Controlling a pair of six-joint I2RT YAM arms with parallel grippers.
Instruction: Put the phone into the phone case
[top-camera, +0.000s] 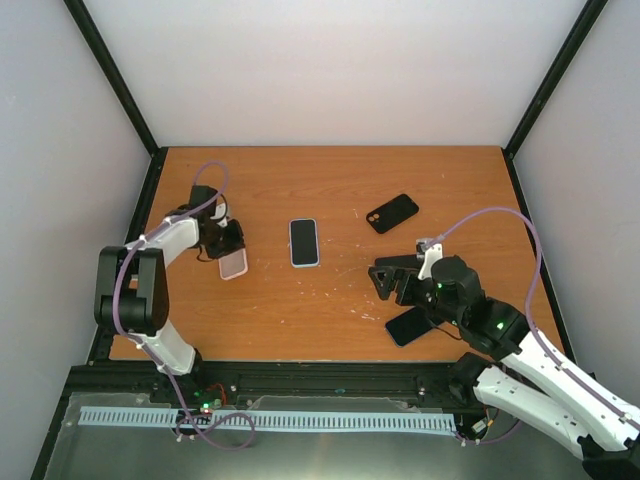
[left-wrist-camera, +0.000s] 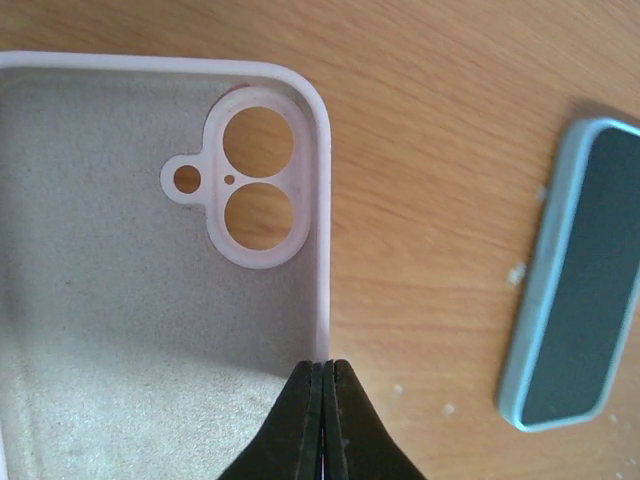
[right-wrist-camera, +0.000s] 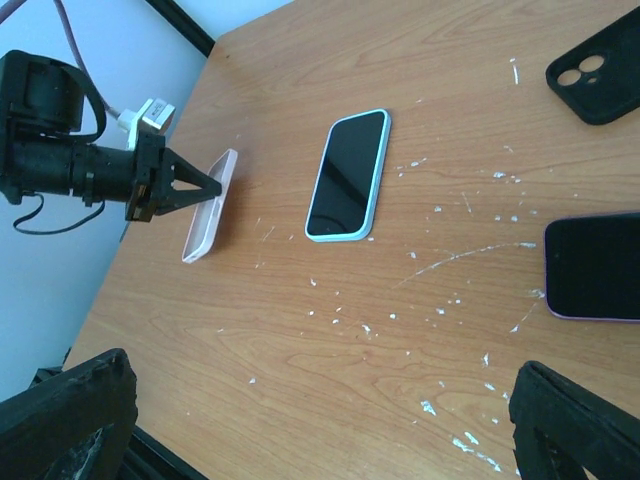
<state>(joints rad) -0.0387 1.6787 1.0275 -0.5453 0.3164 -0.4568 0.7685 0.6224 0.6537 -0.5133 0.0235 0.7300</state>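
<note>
The pink phone case (top-camera: 233, 263) sits near the left edge of the tabletop, about midway between the far and near edges. It is pale, with two large round camera openings and a small hole beside them. It is tilted up on one long edge. The phone (top-camera: 304, 242), with a light-blue rim, lies flat and screen-up near the table's middle, to the right of the case and not touching it.

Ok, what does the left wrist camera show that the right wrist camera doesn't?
Only the left wrist view shows the inside of the pink case and its camera cut-outs. Only the right wrist view shows the black case and a purple-rimmed phone. Both show the left tool pinching the pink case's edge, with the blue phone beside it.
</note>
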